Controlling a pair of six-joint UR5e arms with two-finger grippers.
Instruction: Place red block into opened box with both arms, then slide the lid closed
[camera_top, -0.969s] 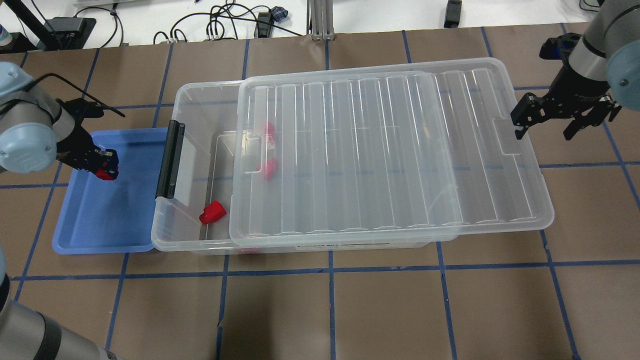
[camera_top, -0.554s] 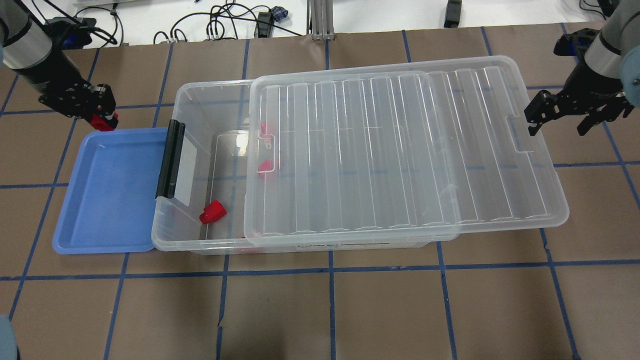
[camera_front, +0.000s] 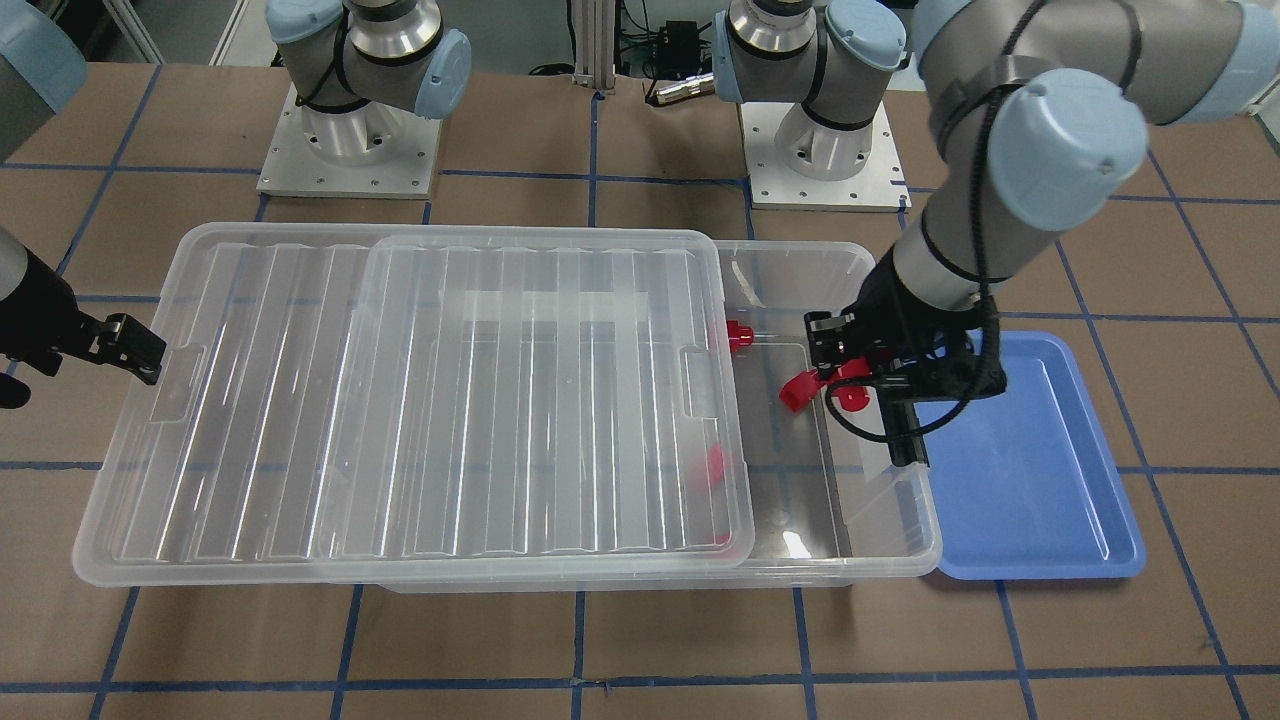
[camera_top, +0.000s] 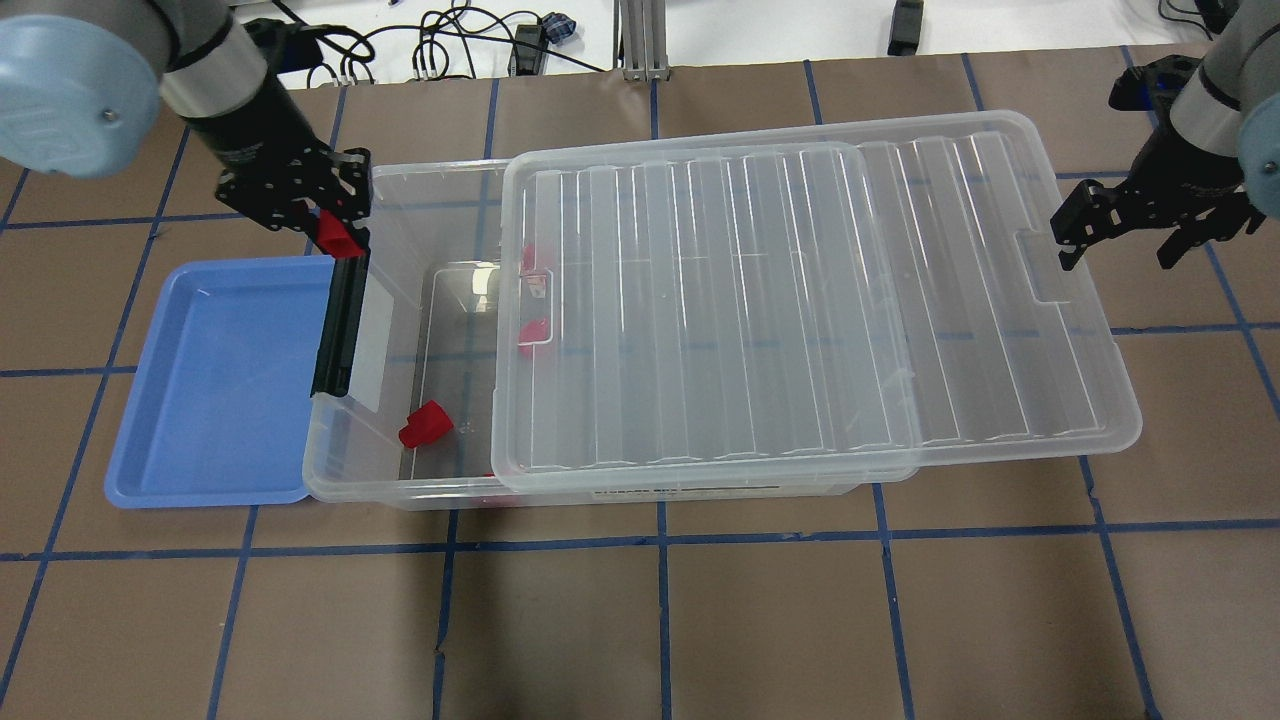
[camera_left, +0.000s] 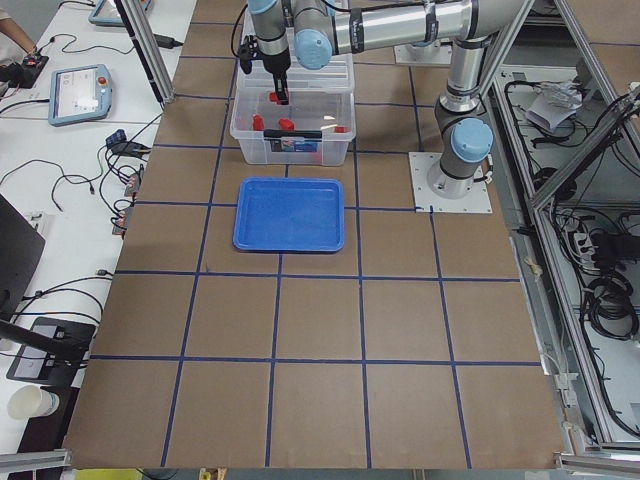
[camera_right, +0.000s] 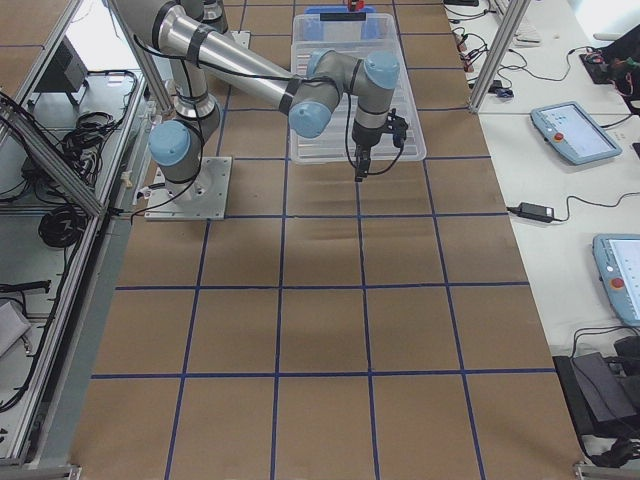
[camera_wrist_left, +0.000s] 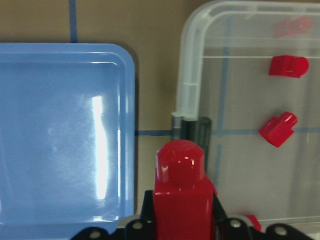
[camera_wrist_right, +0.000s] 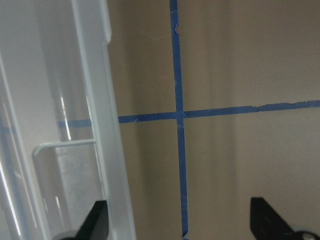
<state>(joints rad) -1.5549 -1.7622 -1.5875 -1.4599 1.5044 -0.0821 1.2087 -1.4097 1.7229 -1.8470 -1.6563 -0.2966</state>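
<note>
Overhead exterior: left gripper clamps the red block over the box's 9 o'clock clasp, one blue tray beyond. At least three red pieces lie inside. Fingers apart, the right gripper sits at the lid's 3 o'clock edge.

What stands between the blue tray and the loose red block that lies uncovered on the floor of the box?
Only the box end wall with its black clasp; the overhead view shows it most clearly.

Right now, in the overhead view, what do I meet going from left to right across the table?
blue tray → black clasp → open end of the box → lid → right pincer, open beside the lid's end
</note>
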